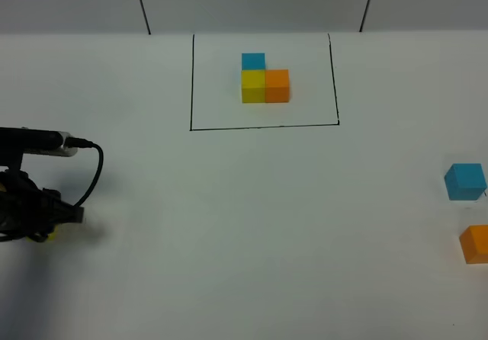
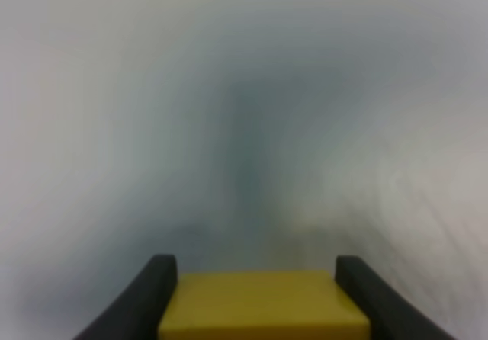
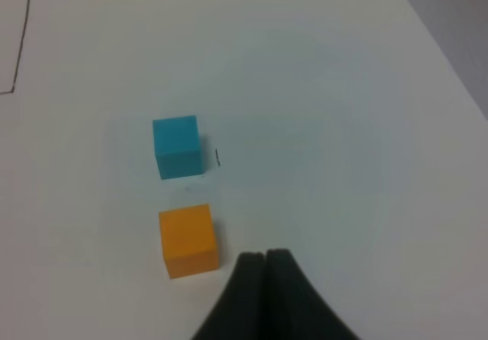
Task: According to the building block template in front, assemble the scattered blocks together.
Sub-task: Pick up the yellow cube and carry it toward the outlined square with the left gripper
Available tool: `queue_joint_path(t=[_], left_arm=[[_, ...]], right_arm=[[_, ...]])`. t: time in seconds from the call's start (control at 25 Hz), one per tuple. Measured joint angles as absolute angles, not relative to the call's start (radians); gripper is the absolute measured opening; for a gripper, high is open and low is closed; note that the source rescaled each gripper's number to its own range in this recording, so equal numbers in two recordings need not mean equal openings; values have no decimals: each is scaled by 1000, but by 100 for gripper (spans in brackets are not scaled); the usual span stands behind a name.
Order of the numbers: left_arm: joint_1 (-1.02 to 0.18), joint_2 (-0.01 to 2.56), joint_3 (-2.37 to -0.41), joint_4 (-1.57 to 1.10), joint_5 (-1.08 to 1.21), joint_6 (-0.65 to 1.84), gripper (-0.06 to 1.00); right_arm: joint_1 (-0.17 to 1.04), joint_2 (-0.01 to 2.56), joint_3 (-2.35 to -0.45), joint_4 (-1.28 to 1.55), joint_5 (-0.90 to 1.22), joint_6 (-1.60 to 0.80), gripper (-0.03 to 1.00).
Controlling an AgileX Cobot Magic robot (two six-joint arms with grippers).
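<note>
Our left gripper is clamped on the yellow cube, far left and well apart from the template. The right gripper is closed on nothing (just beside the orange cube). A careless sweep could knock it or the blue cube away.

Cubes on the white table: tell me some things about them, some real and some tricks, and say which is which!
1. The left gripper grips the small yellow matte cube. True.
2. The right gripper holds the loose orange matte cube. False: its jaws are shut on nothing; that cube lies free.
3. The loose light blue matte cube touches the orange one. False: white table shows between them.
4. In the black-framed three-cube template, yellow joins blue and orange. True.
</note>
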State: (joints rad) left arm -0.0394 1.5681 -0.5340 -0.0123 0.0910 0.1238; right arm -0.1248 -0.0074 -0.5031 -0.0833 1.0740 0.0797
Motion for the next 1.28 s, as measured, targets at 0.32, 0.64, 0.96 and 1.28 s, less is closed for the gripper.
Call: queue_joint_path(t=[0.32, 0.64, 0.96, 1.28], left_arm=[[-97, 1465, -533, -13, 189, 588, 47], [-161, 1459, -533, -20, 253, 977, 47], [-171, 1459, -533, -175, 264, 1191, 47], [-171, 1459, -533, -387, 279, 1358, 47]], right_arm=[[-125, -7, -503, -83, 1074, 80, 0], [-125, -7, -503, -83, 1074, 80, 0], [-125, -7, -503, -83, 1074, 80, 0], [-125, -7, -503, -83, 1074, 80, 0]])
